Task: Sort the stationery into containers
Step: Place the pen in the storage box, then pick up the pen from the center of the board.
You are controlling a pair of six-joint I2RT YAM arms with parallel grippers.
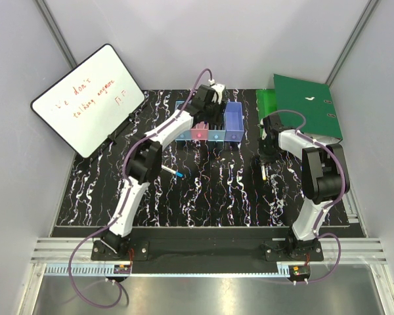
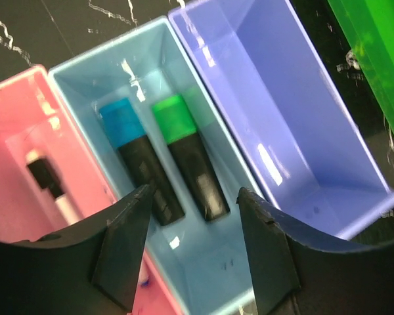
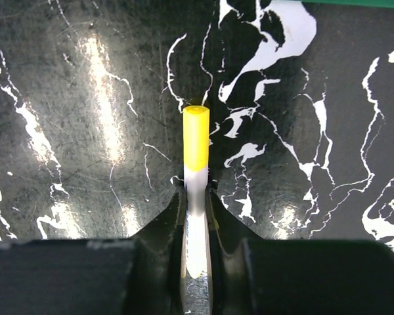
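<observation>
1. The worktop (image 1: 210, 197) is black with white veining, and both arms are bolted at its near edge.
2. A blue-capped marker (image 1: 176, 173) lies loose on the worktop just right of the left arm's elbow, short of the bins.
3. The right tool (image 3: 196, 191) is narrow, clamped on the white barrel of a yellow-capped marker (image 3: 196, 138). The yellow cap sticks out past the fingertips. This marker is over the right side of the worktop, in front of the green binder and well apart from the bins. I cannot tell whether it touches the surface.
4. The left tool (image 2: 194, 197) stands wide and holds nothing. It hangs over the near end of the light blue bin (image 2: 92, 72).
5. In that bin lie two black-bodied highlighters side by side, nearly touching: the blue-capped highlighter (image 2: 123, 118) on the left and the green-capped highlighter (image 2: 175, 117) on the right. Both caps point away from the tool.
6. The pink bin (image 2: 13, 131), joined on the left, holds a black-capped marker (image 2: 46, 178) with a white body. The purple-blue bin (image 2: 302, 98) is joined on the right. The blue bin (image 1: 181, 136) ends the row on the left, largely hidden by the left arm in the top view.
7. Farthest back, a green binder (image 1: 305, 105) lies at the far right. A whiteboard (image 1: 88, 98) with red writing sits tilted at the far left.
</observation>
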